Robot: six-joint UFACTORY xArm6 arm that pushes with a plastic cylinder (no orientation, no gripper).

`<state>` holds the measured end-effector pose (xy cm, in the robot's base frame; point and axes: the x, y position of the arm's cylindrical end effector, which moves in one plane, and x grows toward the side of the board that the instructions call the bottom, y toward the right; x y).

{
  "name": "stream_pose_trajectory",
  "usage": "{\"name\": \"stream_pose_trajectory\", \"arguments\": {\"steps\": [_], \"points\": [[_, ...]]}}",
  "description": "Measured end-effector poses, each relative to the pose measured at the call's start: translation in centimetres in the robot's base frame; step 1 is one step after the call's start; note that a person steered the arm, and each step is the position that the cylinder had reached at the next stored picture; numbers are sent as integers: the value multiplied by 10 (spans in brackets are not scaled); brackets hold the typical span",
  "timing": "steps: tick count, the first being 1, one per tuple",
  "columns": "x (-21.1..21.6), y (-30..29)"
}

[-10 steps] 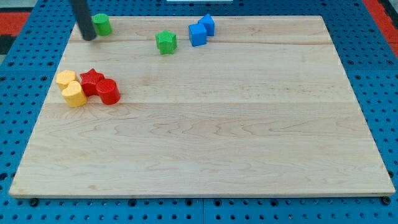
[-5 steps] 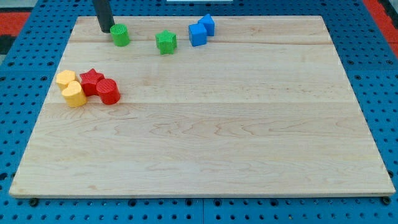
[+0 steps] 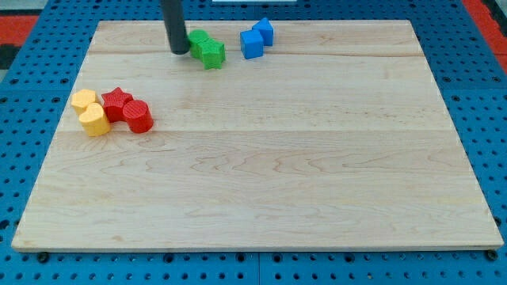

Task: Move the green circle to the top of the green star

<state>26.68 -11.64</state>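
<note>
Camera view, the only one. Wooden board [image 3: 261, 158] lies on a blue pegboard [image 3: 32, 119].

My tip [image 3: 179, 51] stands near the board's top edge, left of centre. The rod carries no claw, so nothing here stands apart or together, and it clamps nothing.

Green circle [image 3: 197, 41]: just beside my tip, at the tip's 2 o'clock, touching or nearly touching the rod; I cannot tell which. The rod hides part of its left side.

Green star [image 3: 211, 53]: pressed against the circle, at the circle's 4 o'clock. So the circle sits at the star's 10 o'clock, up and to the view's left of it, not straight above it.

Two blue blocks at the star's 2 o'clock, near it but apart: a blue cube [image 3: 252, 44], and a second blue block [image 3: 264, 32] touching it at its 1 o'clock.

Left cluster, well apart from the tip, at its 8 o'clock: red star [image 3: 117, 100], red cylinder [image 3: 138, 117], and two yellow blocks [image 3: 83, 99] [image 3: 94, 120], all bunched together.
</note>
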Motion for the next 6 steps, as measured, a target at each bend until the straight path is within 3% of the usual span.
{"name": "stream_pose_trajectory", "arguments": {"steps": [6], "points": [[-18, -3]]}}
